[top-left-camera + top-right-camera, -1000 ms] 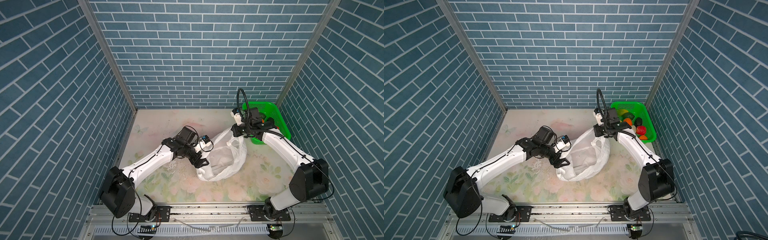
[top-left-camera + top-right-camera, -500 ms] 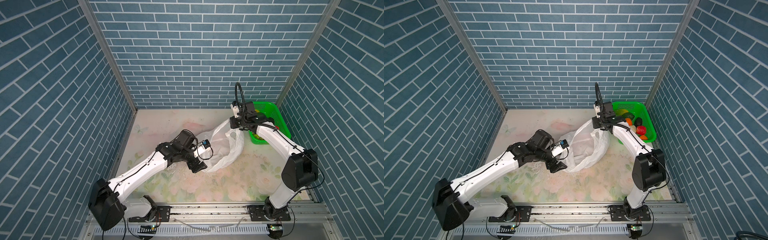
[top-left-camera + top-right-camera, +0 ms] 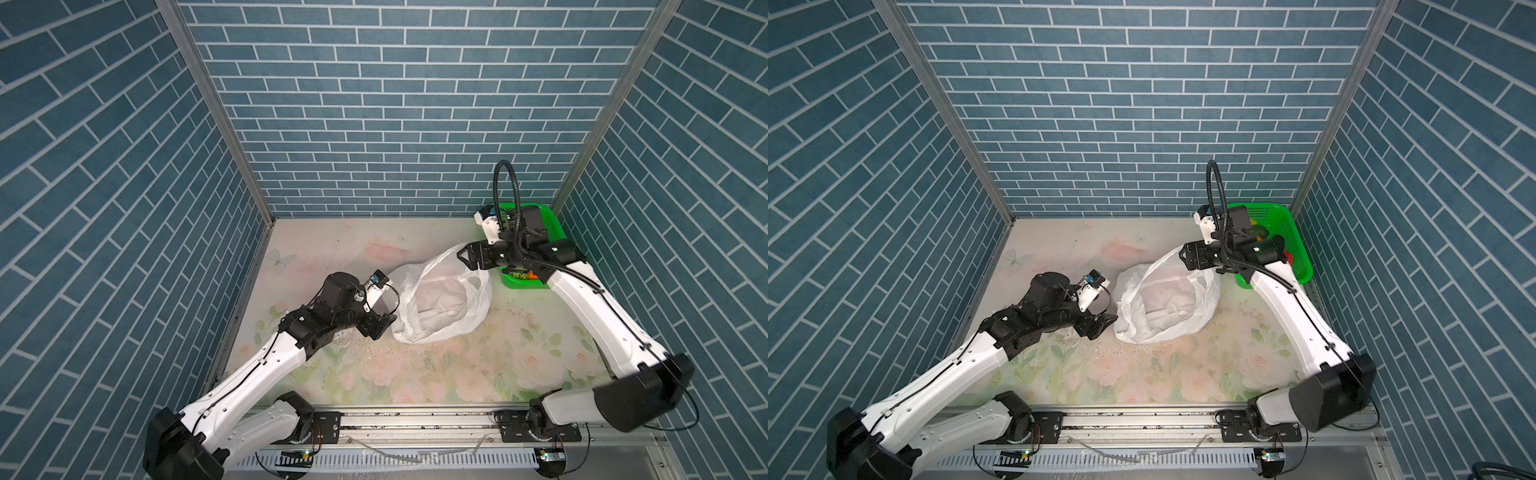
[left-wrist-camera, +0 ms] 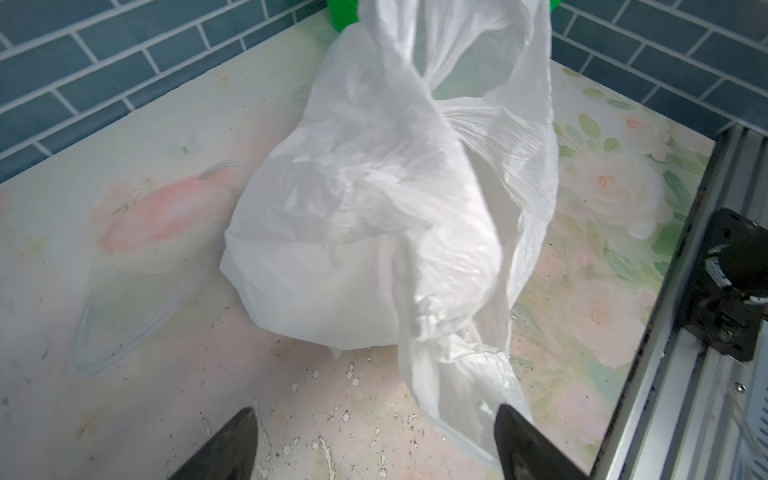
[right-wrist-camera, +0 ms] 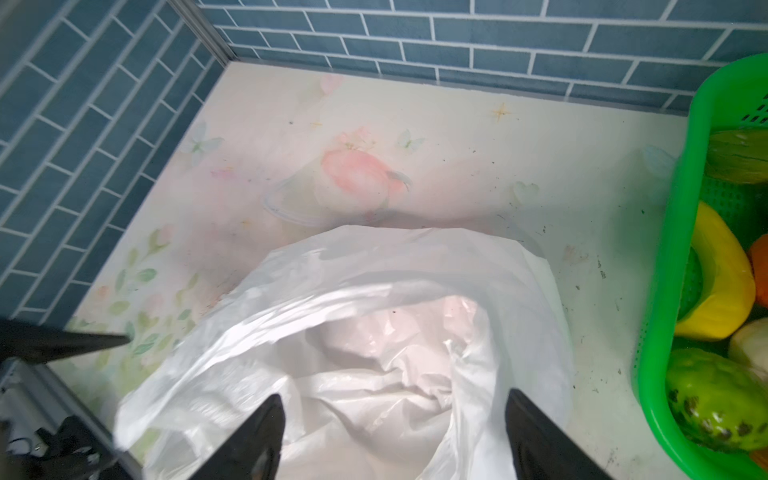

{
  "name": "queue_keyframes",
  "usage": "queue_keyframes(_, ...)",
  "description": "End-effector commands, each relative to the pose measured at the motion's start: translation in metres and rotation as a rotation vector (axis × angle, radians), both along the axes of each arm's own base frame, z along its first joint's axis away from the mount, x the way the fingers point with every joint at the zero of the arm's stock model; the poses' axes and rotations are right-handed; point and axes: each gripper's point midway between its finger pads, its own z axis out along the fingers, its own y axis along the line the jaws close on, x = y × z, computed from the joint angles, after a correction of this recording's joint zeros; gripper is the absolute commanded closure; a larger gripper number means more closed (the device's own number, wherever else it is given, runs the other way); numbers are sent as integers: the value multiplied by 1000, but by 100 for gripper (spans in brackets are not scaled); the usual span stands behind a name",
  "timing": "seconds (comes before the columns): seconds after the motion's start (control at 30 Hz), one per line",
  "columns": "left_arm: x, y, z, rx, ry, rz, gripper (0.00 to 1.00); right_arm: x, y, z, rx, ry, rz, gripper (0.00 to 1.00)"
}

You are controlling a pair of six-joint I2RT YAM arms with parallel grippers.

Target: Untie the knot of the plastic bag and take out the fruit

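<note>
Top views, left to right: left gripper (image 3: 380, 326) well above flowered table (image 3: 415, 374), just beside white plastic bag (image 3: 440, 303), jaws spread wide, gripping nothing. Left wrist view: loose bag handle (image 4: 457, 374) drapes close past one finger (image 4: 523, 444); contact unclear. Bag slumps mid-table, untied, mouth gaping, only crumpled white film visible inside. Right gripper (image 3: 463, 257) at bag's raised far edge; right wrist view shows jaws well apart, released. Green basket (image 3: 557, 226) in far right corner holds fruit (image 5: 715, 286): yellow-green, orange, spotted green pieces.
</note>
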Motion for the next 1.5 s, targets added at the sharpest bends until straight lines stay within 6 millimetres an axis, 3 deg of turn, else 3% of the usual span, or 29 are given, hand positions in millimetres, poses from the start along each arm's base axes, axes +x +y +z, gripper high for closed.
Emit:
queue_keyframes(0.0, 17, 24, 14, -57, -60, 170, 10, -33, -17, -23, -13, 89, -23, 14)
queue_keyframes(0.17, 21, 63, 22, -51, -135, 340, 10, -41, -65, -46, 23, 69, -161, 10)
queue_keyframes(0.3, 22, 90, 12, -30, -154, 441, 8, -34, -104, -55, 64, 9, -289, 6)
queue_keyframes(0.67, 37, 161, -12, 38, -277, 700, 3, 10, -197, -102, 19, -77, -586, 1)
queue_keyframes(0.77, 44, 177, -11, 32, -315, 760, 3, 22, -215, -113, 17, -125, -633, 2)
queue_keyframes(1.07, 79, 193, -33, 36, -404, 797, 2, 54, -219, -148, 30, -240, -589, 1)
queue_keyframes(1.47, 110, 202, -64, 61, -468, 839, 3, 63, -218, -171, 43, -390, -568, 1)
